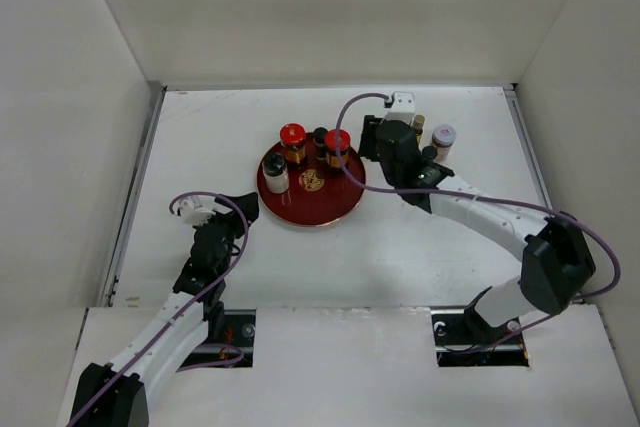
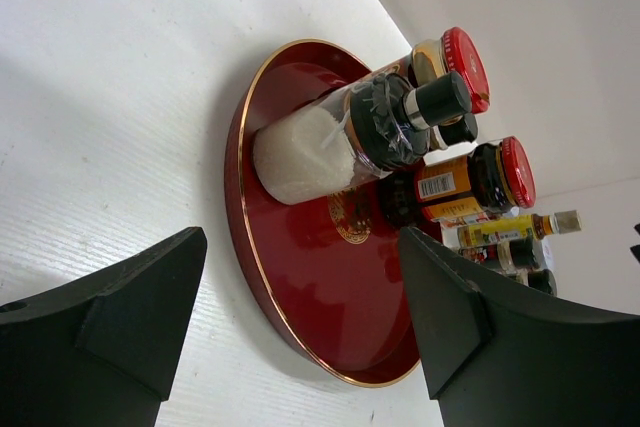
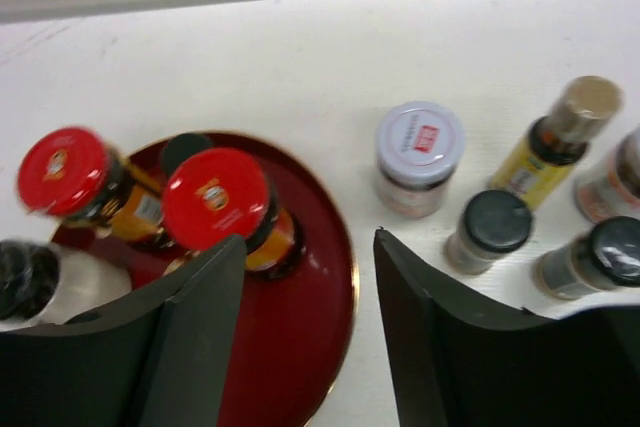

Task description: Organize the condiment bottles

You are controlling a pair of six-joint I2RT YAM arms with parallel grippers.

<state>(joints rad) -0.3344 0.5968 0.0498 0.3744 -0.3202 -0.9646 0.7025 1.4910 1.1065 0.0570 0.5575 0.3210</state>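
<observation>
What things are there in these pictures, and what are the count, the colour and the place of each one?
round red tray with gold emblem: one, red, middle of the table
red-lidded amber glass jars: two, on the tray's far side
small dark black-capped bottle: one, on the tray between them
white jar with black cap: one, on the tray's left part
pale-lidded jar: one, on the table right of the tray
slim yellow bottle: one, beside it
dark black-capped jars: two, on the table nearby
jar cut off at the picture edge: one, lid pale
white table: one
left gripper: black, open, facing the tray
right gripper: black, open, over the tray's right rim
</observation>
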